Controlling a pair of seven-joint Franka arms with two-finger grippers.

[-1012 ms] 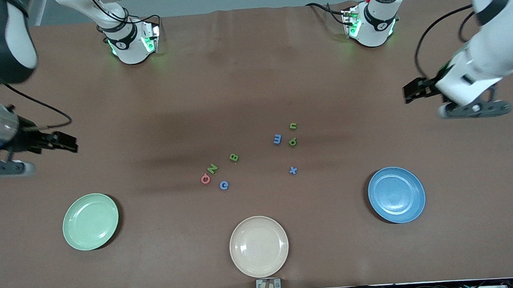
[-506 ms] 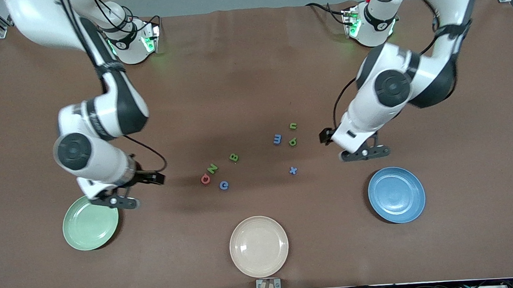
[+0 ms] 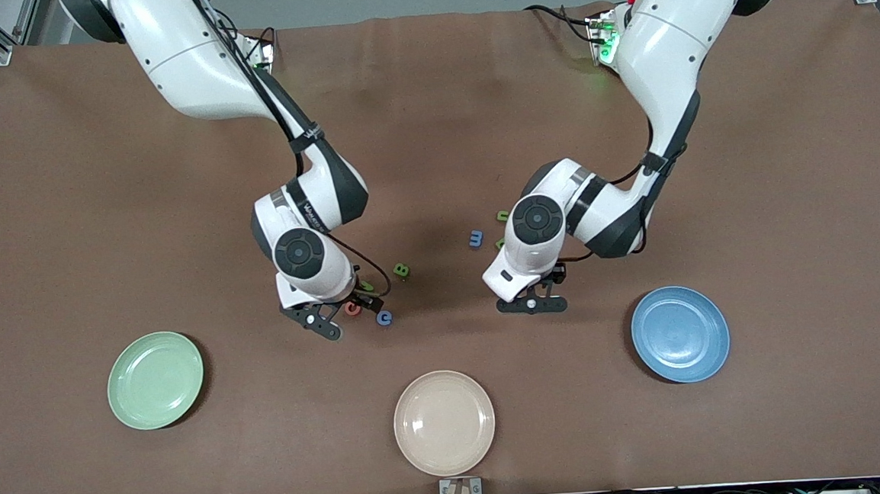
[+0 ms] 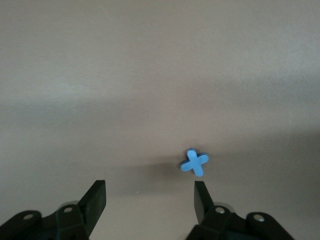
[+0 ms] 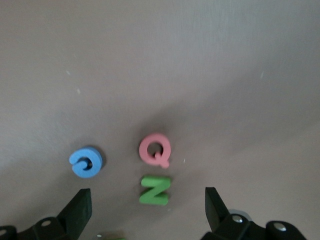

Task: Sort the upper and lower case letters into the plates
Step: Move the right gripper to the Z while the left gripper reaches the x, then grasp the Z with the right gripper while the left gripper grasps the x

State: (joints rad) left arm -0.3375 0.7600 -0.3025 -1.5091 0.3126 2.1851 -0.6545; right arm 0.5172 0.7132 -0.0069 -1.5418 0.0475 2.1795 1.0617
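The right claw (image 5: pixel 145 210) hung open over the pink Q (image 5: pixel 155 149) and green N (image 5: pixel 154 190), with the blue C (image 5: pixel 86 161) just beside them on the brown desk (image 3: pixel 432 125). The left claw (image 4: pixel 150 200) was open too, over the blue x (image 4: pixel 194 162). A green B (image 3: pixel 402 270) and a blue m (image 3: pixel 476 238) lay between the two arms. The mint green plate (image 3: pixel 155 380) sat toward the right arm's end, the blue plate (image 3: pixel 680 334) toward the left arm's end, and a cream plate (image 3: pixel 444 422) between them, nearest the front camera.

Left arm (image 3: pixel 553 225) hides the blue x (image 4: pixel 194 162) in front view
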